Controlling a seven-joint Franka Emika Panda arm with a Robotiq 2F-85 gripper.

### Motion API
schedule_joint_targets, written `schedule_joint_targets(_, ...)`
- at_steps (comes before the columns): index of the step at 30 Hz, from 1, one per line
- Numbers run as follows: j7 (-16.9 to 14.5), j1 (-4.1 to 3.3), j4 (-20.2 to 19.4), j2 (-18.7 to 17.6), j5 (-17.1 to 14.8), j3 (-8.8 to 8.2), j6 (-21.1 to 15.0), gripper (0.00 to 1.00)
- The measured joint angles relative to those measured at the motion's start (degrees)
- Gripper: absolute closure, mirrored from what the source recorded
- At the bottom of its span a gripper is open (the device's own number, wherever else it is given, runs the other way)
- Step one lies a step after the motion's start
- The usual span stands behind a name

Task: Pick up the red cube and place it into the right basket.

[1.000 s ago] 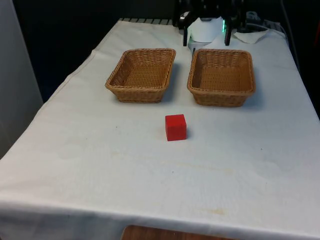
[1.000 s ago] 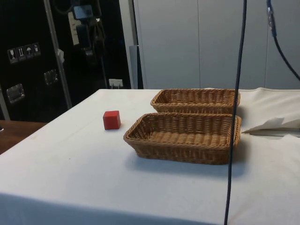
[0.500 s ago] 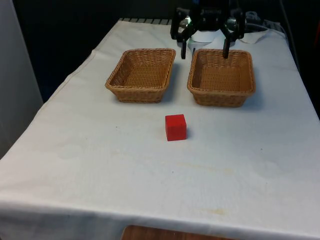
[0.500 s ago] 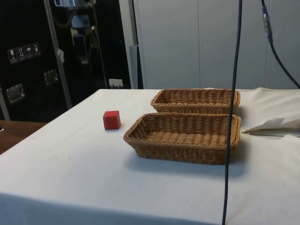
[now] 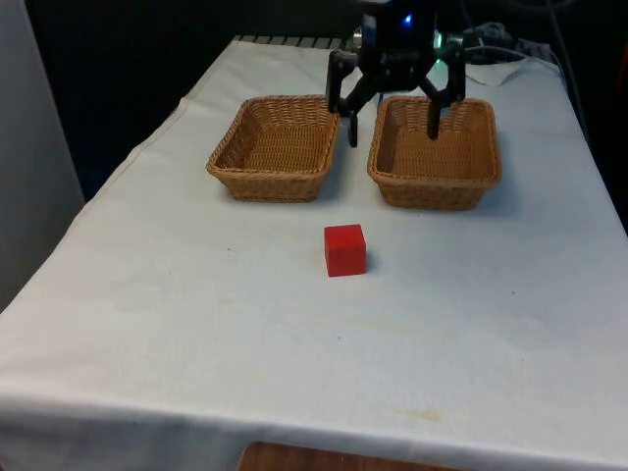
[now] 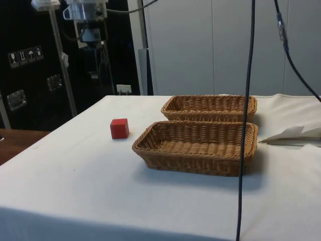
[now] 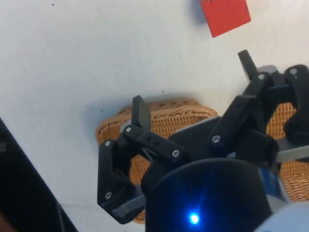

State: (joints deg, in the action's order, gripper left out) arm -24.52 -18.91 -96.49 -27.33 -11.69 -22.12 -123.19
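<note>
Front view: jaws stand wide apart with nothing between them, one finger hanging over the gap between the two baskets, the other over the basket on the front view's right. The gripper (image 5: pixel 392 123) sits above the near edge of the far-end basket area; compared with half a second and a second ago it has come forward from the far end of the table and lower, its spread unchanged. Wrist view agrees: gripper (image 7: pixel 193 82) open wide, with wicker beneath it and the red cube (image 7: pixel 225 16) ahead on bare cloth, well apart from the fingertips. The red cube (image 5: pixel 345 249) has not moved across the three front frames; it rests flat on the white cloth (image 5: pixel 196 324), near of both baskets and roughly between them, touching neither. Side view shows the same: red cube (image 6: pixel 119 128) alone on the cloth, to the left of the closer basket (image 6: pixel 198 148). The basket on the front view's left (image 5: pixel 278 145) and the basket on the front view's right (image 5: pixel 435 149) both appear empty and unmoved. Judgement: this is the approach phase, the arm travelling toward the cube with the grasp not yet begun. Remaining: carry on past the basket rims, descend over the cube, close, lift, carry to the right basket. Possible risk: a finger clipping a wicker rim on the way over.
</note>
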Motion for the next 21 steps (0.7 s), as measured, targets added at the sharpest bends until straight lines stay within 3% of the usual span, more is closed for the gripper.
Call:
schedule_joint_targets(7,-2.9,0.4,-1.9,-0.4,-1.9,-0.17,-1.8,0.0)
schedule_joint_targets(21,-8.9,0.92,-2.2,-6.0,-2.9,-0.23,-7.0,0.0)
